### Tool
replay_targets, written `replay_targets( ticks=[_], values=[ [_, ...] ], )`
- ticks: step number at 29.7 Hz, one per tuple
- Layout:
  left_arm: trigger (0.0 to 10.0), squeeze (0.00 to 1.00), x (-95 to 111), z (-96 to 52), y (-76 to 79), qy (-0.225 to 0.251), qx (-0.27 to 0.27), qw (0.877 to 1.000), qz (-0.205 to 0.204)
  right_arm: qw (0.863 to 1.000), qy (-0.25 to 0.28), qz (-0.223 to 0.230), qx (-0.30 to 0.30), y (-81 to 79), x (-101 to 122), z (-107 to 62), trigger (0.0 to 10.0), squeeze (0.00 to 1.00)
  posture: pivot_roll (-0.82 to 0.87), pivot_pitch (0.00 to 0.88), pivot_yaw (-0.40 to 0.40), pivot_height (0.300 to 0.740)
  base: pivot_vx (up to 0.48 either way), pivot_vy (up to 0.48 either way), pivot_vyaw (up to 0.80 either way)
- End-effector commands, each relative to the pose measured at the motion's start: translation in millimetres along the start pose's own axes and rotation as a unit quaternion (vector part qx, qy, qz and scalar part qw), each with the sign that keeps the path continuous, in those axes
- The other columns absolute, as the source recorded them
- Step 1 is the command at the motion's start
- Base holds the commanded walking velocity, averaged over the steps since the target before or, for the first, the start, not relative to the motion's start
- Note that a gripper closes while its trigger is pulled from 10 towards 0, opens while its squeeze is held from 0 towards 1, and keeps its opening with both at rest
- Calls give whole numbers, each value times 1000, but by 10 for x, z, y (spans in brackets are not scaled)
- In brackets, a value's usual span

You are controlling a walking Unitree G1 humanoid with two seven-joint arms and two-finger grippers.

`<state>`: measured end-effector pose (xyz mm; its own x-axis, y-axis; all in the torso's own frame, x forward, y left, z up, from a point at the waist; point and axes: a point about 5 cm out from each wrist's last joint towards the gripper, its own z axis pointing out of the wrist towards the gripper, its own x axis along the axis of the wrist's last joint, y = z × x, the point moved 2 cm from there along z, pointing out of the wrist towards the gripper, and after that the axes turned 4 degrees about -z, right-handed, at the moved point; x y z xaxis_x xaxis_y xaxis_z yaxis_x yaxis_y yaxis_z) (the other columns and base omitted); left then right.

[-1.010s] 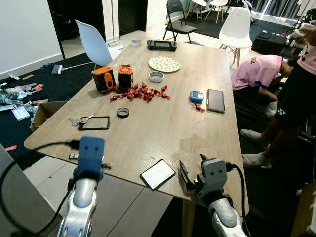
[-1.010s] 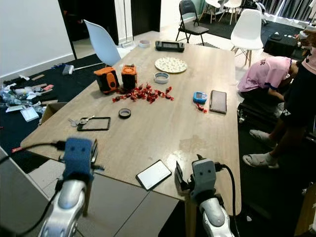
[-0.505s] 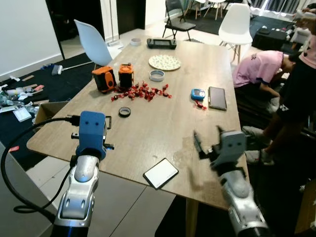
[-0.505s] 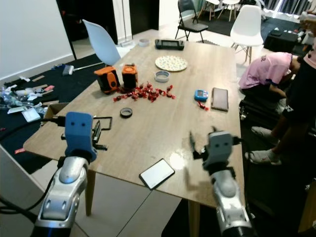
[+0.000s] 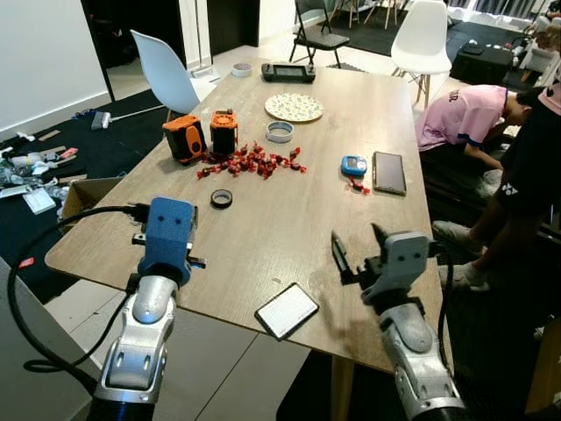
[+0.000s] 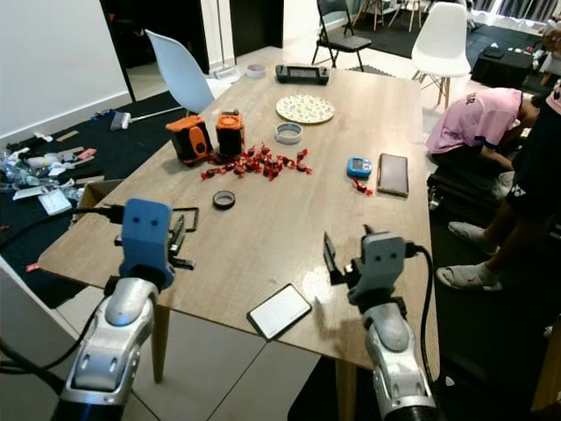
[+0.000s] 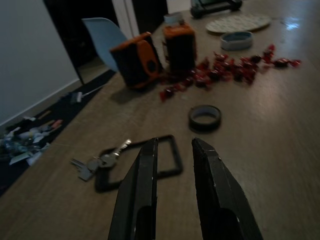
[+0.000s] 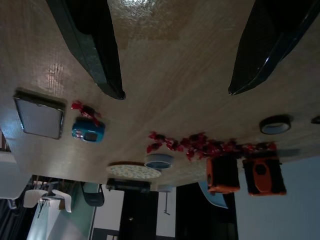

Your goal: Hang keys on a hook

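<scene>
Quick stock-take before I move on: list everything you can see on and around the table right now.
table: one, light wood, ahead.
keys: one bunch, silver, near left edge beside a black rectangular frame.
tape rolls: three, one black, mid-left, two pale, farther back.
orange-black devices: two, far left.
red wrapped candies: a scatter, beside them.
patterned plate: one, far end.
small blue gadget: one, right side.
dark phone: one, beside it.
tablet: one, near edge.
white chairs: two.
people: two, right.
left gripper: fingers open, aimed at frame.
right gripper: fingers open, over table.
</scene>
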<state>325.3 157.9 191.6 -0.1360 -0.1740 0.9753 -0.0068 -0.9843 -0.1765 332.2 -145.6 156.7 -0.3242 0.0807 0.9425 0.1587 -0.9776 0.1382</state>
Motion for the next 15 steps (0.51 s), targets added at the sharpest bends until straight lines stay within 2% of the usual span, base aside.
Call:
replay_targets(
  ticks=[1, 7, 15],
  values=[
    [10000, 0, 4, -6, 18, 2, -9, 1000, 6, 1000, -4, 6, -3, 19, -13, -17, 10000, 0, 144, 137, -15, 740, 0, 0, 0],
    [10000, 0, 16, 7, -11, 11, -3, 1000, 4, 1000, -6, 4, 1, 26, -13, -9, 10000, 0, 144, 126, -19, 740, 0, 0, 0],
    [10000, 0, 18, 9, -28, 13, 2, 1000, 6, 1000, -8, 5, 8, -19, -25, -5, 10000, 0, 147, 121, -23, 740, 352, -33, 0]
  ],
)
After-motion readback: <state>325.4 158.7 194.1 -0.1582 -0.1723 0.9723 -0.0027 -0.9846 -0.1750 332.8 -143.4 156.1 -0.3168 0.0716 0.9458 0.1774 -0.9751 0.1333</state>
